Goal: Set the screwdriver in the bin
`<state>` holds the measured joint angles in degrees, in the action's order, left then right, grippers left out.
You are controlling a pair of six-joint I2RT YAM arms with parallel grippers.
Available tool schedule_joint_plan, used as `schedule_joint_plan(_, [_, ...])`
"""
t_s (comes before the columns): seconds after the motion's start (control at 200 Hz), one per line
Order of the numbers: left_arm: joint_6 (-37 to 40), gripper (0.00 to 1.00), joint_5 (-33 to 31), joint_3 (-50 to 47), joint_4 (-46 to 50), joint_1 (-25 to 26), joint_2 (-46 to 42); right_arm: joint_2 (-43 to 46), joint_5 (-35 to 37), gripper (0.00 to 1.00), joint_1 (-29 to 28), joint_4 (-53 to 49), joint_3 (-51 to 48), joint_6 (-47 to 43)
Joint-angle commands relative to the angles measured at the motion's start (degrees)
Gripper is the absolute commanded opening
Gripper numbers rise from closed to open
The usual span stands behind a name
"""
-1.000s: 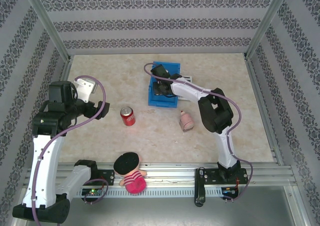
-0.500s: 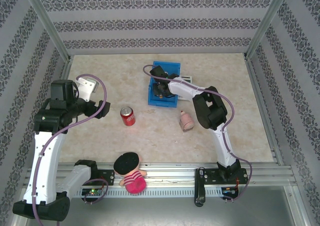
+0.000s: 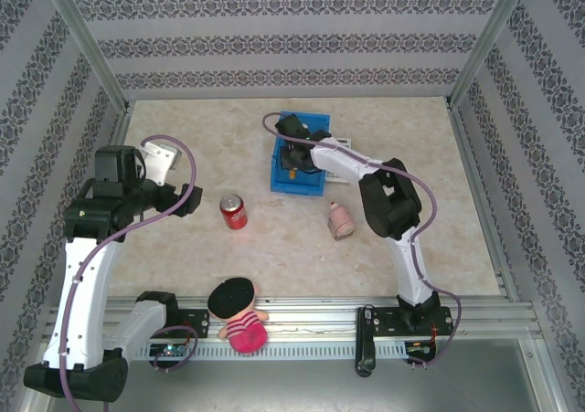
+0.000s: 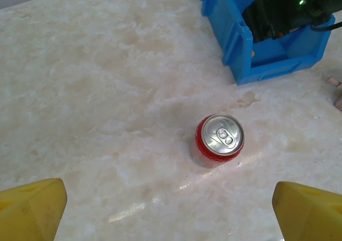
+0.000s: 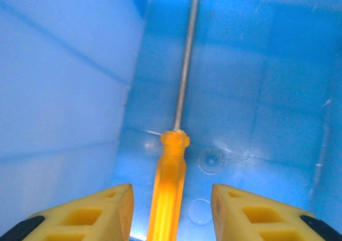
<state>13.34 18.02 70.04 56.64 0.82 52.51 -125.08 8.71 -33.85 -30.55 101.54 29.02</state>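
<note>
Marble tbl [image 3: 457, 238] — patterned walls [image 3: 292, 42], blue bin [image 3: 297, 188]

One screwdriver [image 5: 172, 182] is counted, and one blue bin [image 3: 297, 187]. One red soda can [image 3: 234, 213] is counted, one plush doll [image 3: 239, 316] in a black hat and pink striped dress, and one small pink object [image 3: 341, 220] whose kind cannot be told. One pale flat item [image 3: 340, 143] is also counted, too hidden to be named. Two robot arms are counted, and two grippers: the left gripper [image 4: 171, 209] and the right gripper [image 5: 171, 214]. Four yellow fingers are counted in all, two on each gripper.
</note>
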Motion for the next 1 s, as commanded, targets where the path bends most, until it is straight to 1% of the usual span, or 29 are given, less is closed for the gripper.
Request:
schedule_joint_plan(0.0, [-0.85,0.99,0.35,0.09,0.98,0.61,-0.14,6.69,1.41,0.45,-0.15,-0.03,-0.16,-2.44])
schedule_joint_plan(0.065, [-1.1,0.99,-0.21,-0.24,0.59,0.67,-0.14,9.69,1.48,0.46,-0.65,0.49,-0.64,-3.99])
schedule_joint_plan(0.145, [-2.36,0.99,-1.32,-0.69,-0.61,0.67,0.13,15.2,1.18,0.49,-1.46,3.07,-4.32,-6.24])
schedule_joint_plan(0.215, [-4.27,0.99,-2.44,-0.9,-1.5,0.65,0.9,21.17,1.81,0.52,-2.13,6.59,-9.66,-7.7])
schedule_joint_plan(0.335, [-6.71,0.99,-2.03,-1.17,-2.88,0.64,2.6,31.28,1.87,0.59,-2.18,12.13,-19.52,-9.67])
schedule_joint_plan(0.445, [-7.89,0.99,-2.42,-2.88,-6.4,0.62,3.77,39.25,1.7,0.6,-2.16,13.77,-27.0,-12.37])
schedule_joint_plan(0.595, [-8.78,0.99,-7.54,-3.26,-10.22,0.62,7.77,49.26,2.33,0.61,-1.84,17.2,-37.76,-14.78])
schedule_joint_plan(0.64, [-9.48,0.99,-8.67,-3.55,-11.59,0.59,9.01,52.01,3.54,0.61,-1.66,18.47,-40.81,-15.5])
schedule_joint_plan(0.729, [-11.87,0.99,-12.03,-5.45,-16.17,0.59,10.77,57.75,5.5,0.6,-1.38,25.17,-48.18,-18.8])
schedule_joint_plan(0.824, [-13.93,0.99,-17.13,-8.78,-22.5,0.59,11.56,64.04,10.86,0.77,-0.55,31.51,-54.75,-19.53])
schedule_joint_plan(0.859, [-13.75,0.99,-18.12,-10.09,-25.29,0.59,11.74,66.16,11.69,0.78,0.3,33.39,-56.87,-19.71])
schedule_joint_plan(0.934, [-14.14,0.99,-20.39,-12.99,-30.82,0.46,12.08,70.41,11.29,0.87,2.56,35.27,-60.4,-20.88])
schedule_joint_plan(0.994, [-14.9,0.99,-21.5,-15.54,-35.74,0.41,12.52,72.69,10.23,0.89,5.02,34.56,-61.83,-20.14])
